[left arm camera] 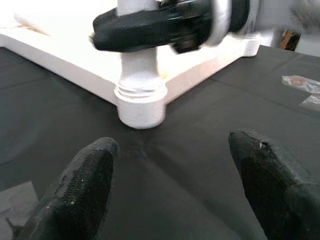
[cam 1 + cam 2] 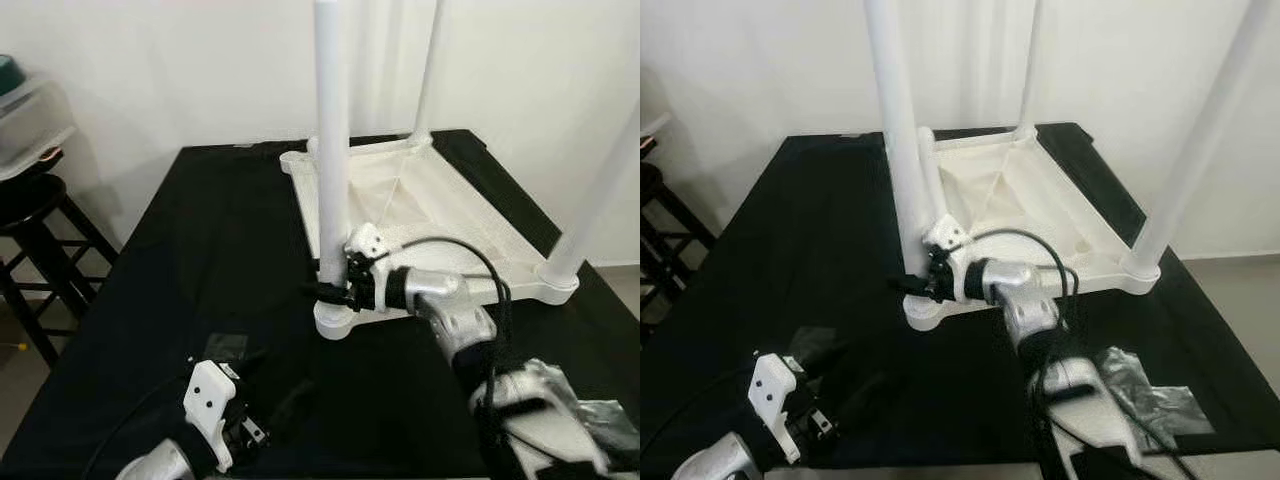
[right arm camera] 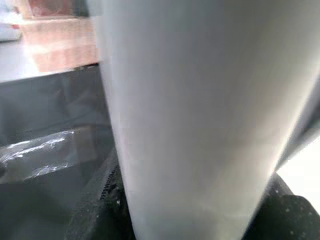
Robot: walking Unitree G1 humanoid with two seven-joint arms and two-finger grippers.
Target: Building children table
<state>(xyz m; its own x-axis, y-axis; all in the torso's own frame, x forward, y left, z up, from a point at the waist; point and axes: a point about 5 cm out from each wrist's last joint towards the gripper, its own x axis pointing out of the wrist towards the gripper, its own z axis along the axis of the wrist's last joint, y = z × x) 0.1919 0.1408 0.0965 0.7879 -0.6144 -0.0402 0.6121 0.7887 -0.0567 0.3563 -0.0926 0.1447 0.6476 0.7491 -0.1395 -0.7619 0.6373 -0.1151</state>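
- Three white legs stand upright on the upturned white table top point(image 2: 440, 215), which lies on the black-covered desk point(image 2: 200, 260) toward its far right part, in the left eye view. The nearest leg point(image 2: 332, 150) rises from the top's near left corner socket point(image 2: 335, 318). The right gripper point(image 2: 335, 290) is clenched round this leg just above the socket, with a black cable looping over its silver wrist. The left gripper point(image 2: 285, 400) rests low by the desk's near edge, well apart from the table top. A black stool point(image 2: 35, 235) stands off the desk's left edge, with a clear bin above it.
- Strips of clear tape lie near the desk's near right corner in the right eye view, just beside the right arm. The far leg point(image 2: 1030, 65) and the right leg point(image 2: 1195, 150) stand at their own corners.
- Two black fingers point(image 1: 82, 190) of the left gripper are spread wide above bare black cloth in the left wrist view. Ahead of them stands the threaded base of the nearest leg in its socket, with the right gripper across it.
- One white tube crowds the right wrist view, with black fingers point(image 3: 100, 195) pressed to either side.
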